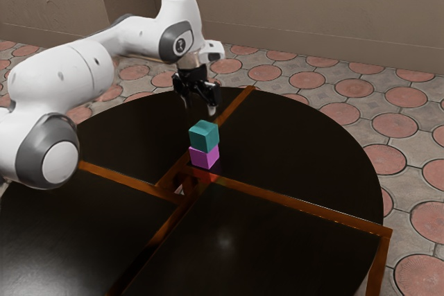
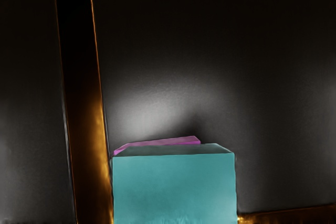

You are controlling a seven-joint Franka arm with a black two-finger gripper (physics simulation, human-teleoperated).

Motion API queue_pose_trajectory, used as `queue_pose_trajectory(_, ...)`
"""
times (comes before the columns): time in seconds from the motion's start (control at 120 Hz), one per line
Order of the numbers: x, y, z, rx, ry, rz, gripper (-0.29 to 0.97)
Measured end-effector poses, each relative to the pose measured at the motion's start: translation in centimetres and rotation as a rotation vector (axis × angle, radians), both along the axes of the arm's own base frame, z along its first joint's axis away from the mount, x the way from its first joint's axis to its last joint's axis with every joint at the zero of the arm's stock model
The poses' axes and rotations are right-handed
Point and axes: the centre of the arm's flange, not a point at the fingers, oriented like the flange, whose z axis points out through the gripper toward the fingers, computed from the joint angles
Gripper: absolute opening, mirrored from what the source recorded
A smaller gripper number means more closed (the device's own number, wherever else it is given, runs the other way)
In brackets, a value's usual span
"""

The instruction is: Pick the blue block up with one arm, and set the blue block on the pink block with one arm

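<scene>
Hanging above the stack and a little toward the exterior view's upper left of it, the gripper (image 1: 199,104) has its two black fingers spread wide with nothing between them. It touches neither block. The blue block (image 1: 204,136) sits on top of the pink block (image 1: 204,157), and the pair stands on the dark round table (image 1: 298,143), close to where its orange-brown strips (image 1: 277,199) cross. The white arm (image 1: 69,74) comes in from the exterior view's left. Judged from this, the placing is done and the step in hand is the retreat.

In the wrist view, the blue block (image 2: 173,187) lies large just under the hand. Only a thin pink sliver of the lower block (image 2: 157,142) shows past its far edge. That sliver is thicker toward one end, so the blue block probably rests slightly turned on the pink one rather than square to it — seated, but not with much margin. One strip (image 2: 79,103) runs alongside the stack.

To finish well, I would lift the hand straight up with the fingers held wide, and make no sideways travel until the fingertips are well clear of the blue block's top — a brush against its side could slide it off. Closing the fingers can wait until the hand is away.
</scene>
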Motion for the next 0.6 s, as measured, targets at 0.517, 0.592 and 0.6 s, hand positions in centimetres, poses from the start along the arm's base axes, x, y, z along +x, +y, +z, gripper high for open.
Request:
queue_pose_trajectory(0.517,-2.3,0.1,11.3,-0.027,-0.09,0.005,0.67)
queue_pose_trajectory(0.592,-2.6,0.1,11.4,-0.028,-0.083,0.004,0.67)
queue_pose_trajectory(0.6,-2.6,0.1,11.4,-0.029,-0.082,0.004,0.67)
